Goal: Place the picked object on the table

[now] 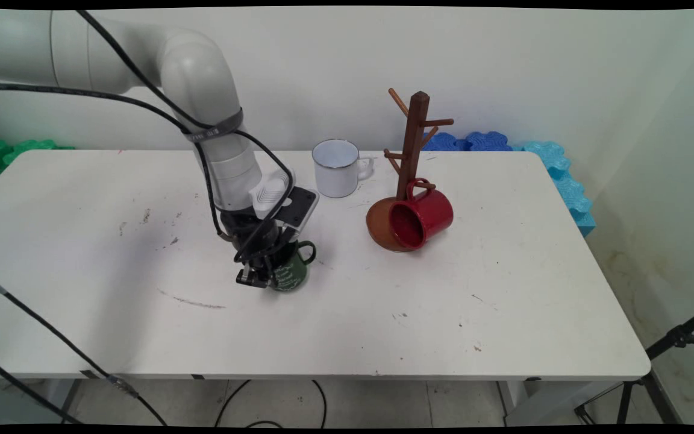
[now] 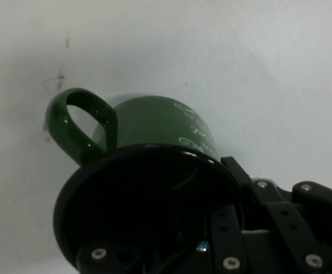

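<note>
A dark green mug with white lettering stands on the white table, its handle pointing right and back. My gripper comes down onto the mug's left side. In the hand view the green mug fills the middle, with its black inside in front and its handle at upper left. The gripper is shut on the mug's rim, one finger inside and one outside the wall.
A white mug stands behind the arm. To the right a brown wooden mug tree holds a red mug hung low on a peg, over its round base. Blue foam tiles and green foam tiles lie behind the table.
</note>
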`<state>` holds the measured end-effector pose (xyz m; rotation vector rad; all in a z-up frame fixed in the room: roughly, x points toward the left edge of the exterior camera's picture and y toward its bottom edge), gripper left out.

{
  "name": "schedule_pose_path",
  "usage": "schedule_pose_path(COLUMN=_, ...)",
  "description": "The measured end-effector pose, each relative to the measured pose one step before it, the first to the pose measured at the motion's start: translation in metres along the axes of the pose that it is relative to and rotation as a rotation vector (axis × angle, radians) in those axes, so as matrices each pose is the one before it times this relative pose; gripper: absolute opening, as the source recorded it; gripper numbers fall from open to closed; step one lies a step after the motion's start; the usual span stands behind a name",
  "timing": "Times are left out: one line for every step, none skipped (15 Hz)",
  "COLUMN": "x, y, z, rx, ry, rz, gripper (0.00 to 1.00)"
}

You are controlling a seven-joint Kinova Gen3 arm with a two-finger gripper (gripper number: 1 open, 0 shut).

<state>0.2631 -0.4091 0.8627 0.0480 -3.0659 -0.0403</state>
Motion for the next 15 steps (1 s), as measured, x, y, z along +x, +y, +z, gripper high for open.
schedule_pose_path(x=0.00026, y=-0.00032, z=0.00091, rx=-0.00031, ry=-0.00064, rz=0.00132, gripper=0.0)
schedule_pose_path(x=0.00032, y=-0.0005, z=0.00118, rx=-0.00012, ry=-0.00084, rz=0.00142, gripper=0.0)
schedule_pose_path(x=0.00032, y=-0.00042, z=0.00091, rx=-0.00007, ry=-0.00062, rz=0.00081, gripper=0.0)
schedule_pose_path(x=0.00037, y=-0.00046, z=0.00102, rx=-0.00001, ry=0.0002, rz=0.00055, gripper=0.0)
schedule_pose_path(x=0.0004, y=-0.00027, z=0.00083, rx=-0.00008, ry=0.00042, rz=0.0005, gripper=0.0)
schedule_pose_path(x=0.00043, y=-0.00017, z=0.00087, rx=0.00003, ry=0.00104, rz=0.00018, gripper=0.0)
schedule_pose_path(x=0.00026, y=0.00002, z=0.00041, rx=0.00065, ry=0.00061, rz=-0.0002, gripper=0.0)
schedule_pose_path(x=0.00033, y=-0.00006, z=0.00053, rx=0.00152, ry=0.00111, rz=-0.00086, gripper=1.0)
schedule_pose_path(x=0.00022, y=0.00003, z=0.00036, rx=0.00049, ry=0.00094, rz=-0.00035, gripper=1.0)
schedule_pose_path(x=0.00034, y=0.00016, z=0.00054, rx=0.00015, ry=0.00161, rz=-0.00059, gripper=1.0)
schedule_pose_path(x=0.00053, y=0.0002, z=0.00023, rx=0.0011, ry=0.00304, rz=0.0001, gripper=1.0)
schedule_pose_path(x=0.00076, y=0.00021, z=-0.00003, rx=0.00141, ry=0.00391, rz=0.00093, gripper=1.0)
schedule_pose_path(x=0.0007, y=0.00021, z=-0.00044, rx=0.00202, ry=0.00436, rz=0.00092, gripper=1.0)
schedule_pose_path(x=0.00081, y=0.00032, z=-0.00146, rx=0.0032, ry=0.00721, rz=-0.00142, gripper=1.0)
schedule_pose_path(x=0.0008, y=0.00028, z=-0.00229, rx=0.00353, ry=0.00923, rz=-0.00446, gripper=1.0)
